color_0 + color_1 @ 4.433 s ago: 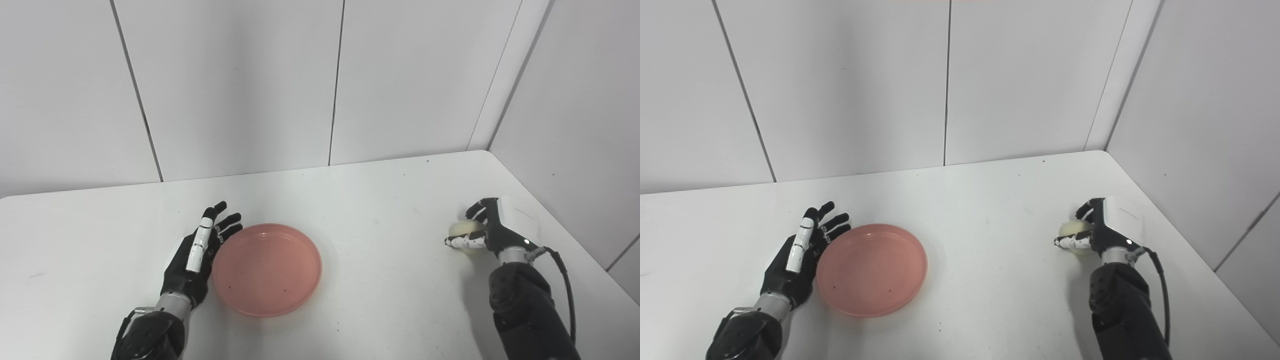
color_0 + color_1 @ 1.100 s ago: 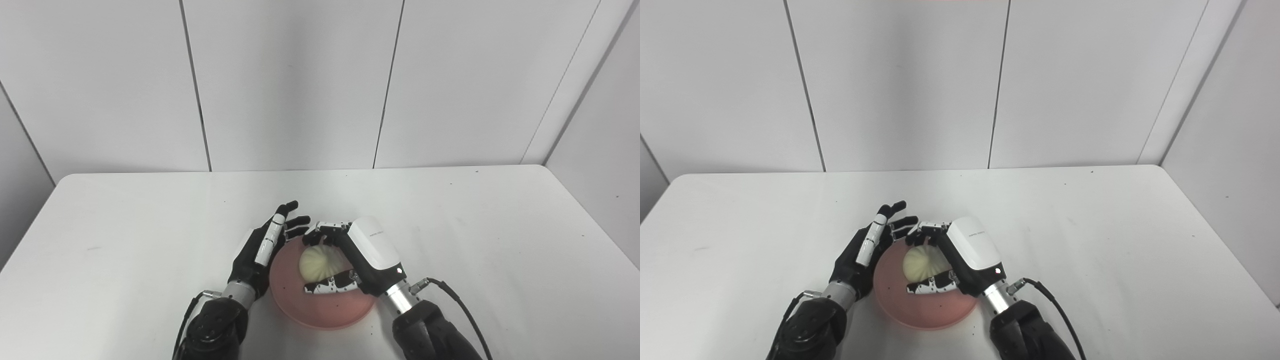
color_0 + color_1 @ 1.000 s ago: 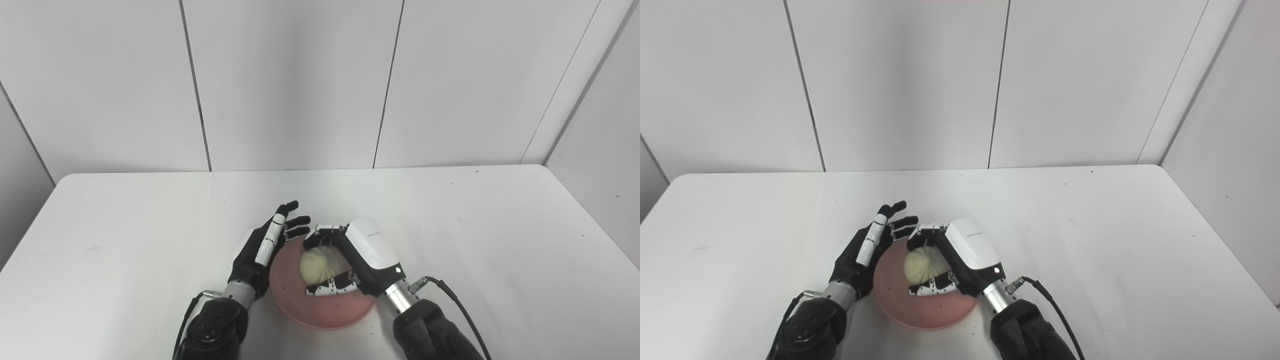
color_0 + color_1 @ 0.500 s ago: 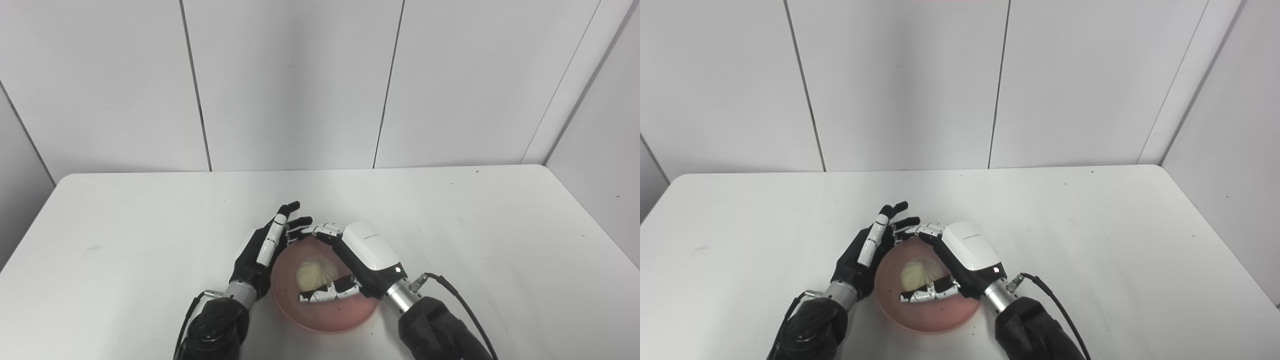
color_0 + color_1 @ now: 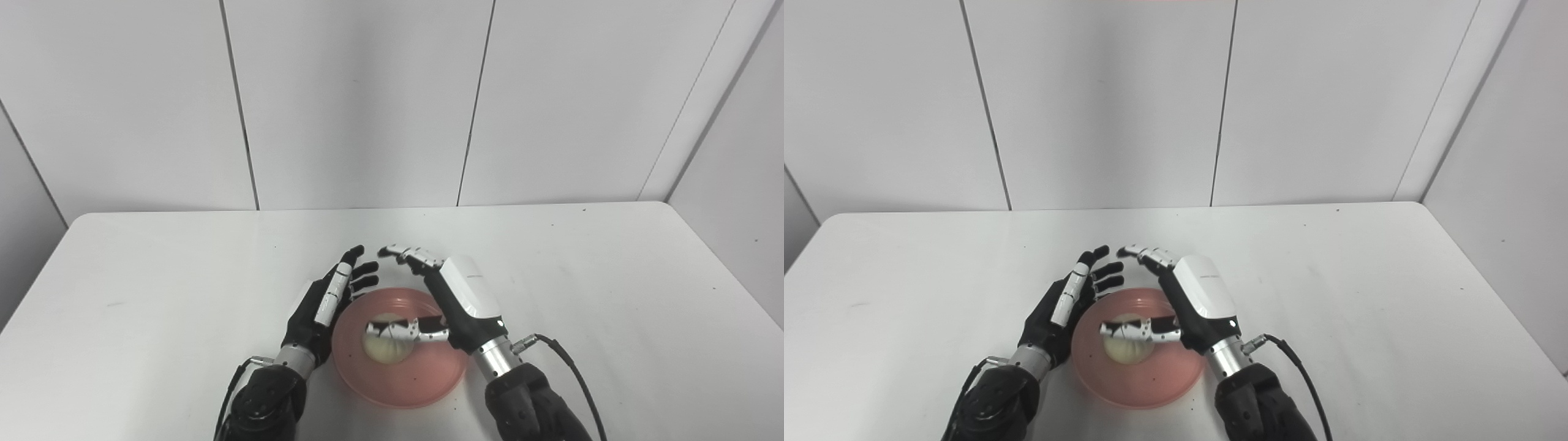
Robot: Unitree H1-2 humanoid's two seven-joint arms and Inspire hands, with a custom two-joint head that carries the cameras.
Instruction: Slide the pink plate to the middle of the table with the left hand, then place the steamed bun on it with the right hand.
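Bun down on the plate, both hands spread and holding nothing.

The steamed bun (image 5: pixel 386 345) sits inside the pink plate (image 5: pixel 401 392), near the middle of the tabletop (image 5: pixel 612 294). The right hand (image 5: pixel 450 303) is spread above it with nothing in its grasp, its thumb crossing just over the bun's top, and I can't tell whether it touches. The left hand (image 5: pixel 321 303) stands edge-on against the plate's left rim, fingers apart and empty. The risk, to my eye, is the pull-away: if that thumb drags across the bun as the right hand leaves, it could roll the bun toward the rim or off it. A nudge from the left hand could likewise scoot the plate off centre.
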